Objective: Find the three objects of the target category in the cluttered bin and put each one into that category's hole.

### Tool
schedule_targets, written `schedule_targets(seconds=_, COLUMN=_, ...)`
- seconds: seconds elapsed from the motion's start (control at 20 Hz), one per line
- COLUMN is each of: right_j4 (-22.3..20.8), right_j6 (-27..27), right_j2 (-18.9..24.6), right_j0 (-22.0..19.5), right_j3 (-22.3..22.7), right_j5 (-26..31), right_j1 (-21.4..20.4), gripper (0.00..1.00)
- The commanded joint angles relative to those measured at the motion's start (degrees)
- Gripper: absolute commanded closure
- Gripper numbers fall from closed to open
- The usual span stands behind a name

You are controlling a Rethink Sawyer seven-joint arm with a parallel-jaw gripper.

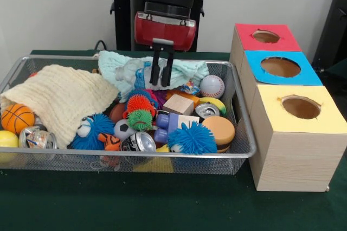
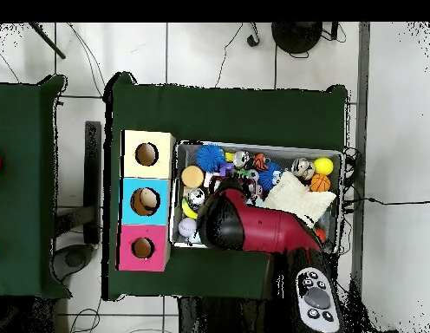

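Observation:
The wire mesh bin (image 1: 162,156) is full of toys and cloths; it also shows in the overhead view (image 2: 270,147). A see-through dented bottle (image 1: 130,72) with a blue label lies on a pale blue cloth (image 1: 187,70) at the bin's back. My gripper (image 1: 162,71) is down at this bottle's right end with its black fingers (image 1: 155,71) a little apart; I cannot tell whether they touch it. A crumpled metal can lies at the bin's front left. A second bottle does not show. In the overhead view the red arm (image 2: 253,230) hides the gripper.
Three wooden boxes with round holes stand right of the bin: red top (image 1: 265,37), blue top (image 1: 280,67), yellow top (image 1: 301,106). A cream cloth (image 1: 59,98) covers the bin's left. Silver cans (image 1: 138,143), balls, fuzzy toys and a wooden block (image 1: 178,103) fill the middle.

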Motion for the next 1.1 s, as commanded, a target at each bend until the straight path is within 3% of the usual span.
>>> schedule_targets(seconds=0.05, right_j4=4.37, right_j6=14.3, right_j2=0.47, right_j0=0.17, right_j3=5.49, right_j5=1.45, right_j1=-1.05, gripper=1.0)
schedule_targets(seconds=0.5, right_j4=7.52, right_j6=14.93, right_j2=-1.35, right_j0=2.03, right_j3=8.51, right_j5=-0.7, right_j1=-1.91, gripper=1.0)
schedule_targets(seconds=1.1, right_j4=15.45, right_j6=17.89, right_j2=-5.03, right_j0=8.95, right_j3=11.05, right_j5=0.22, right_j1=-3.95, gripper=1.0)
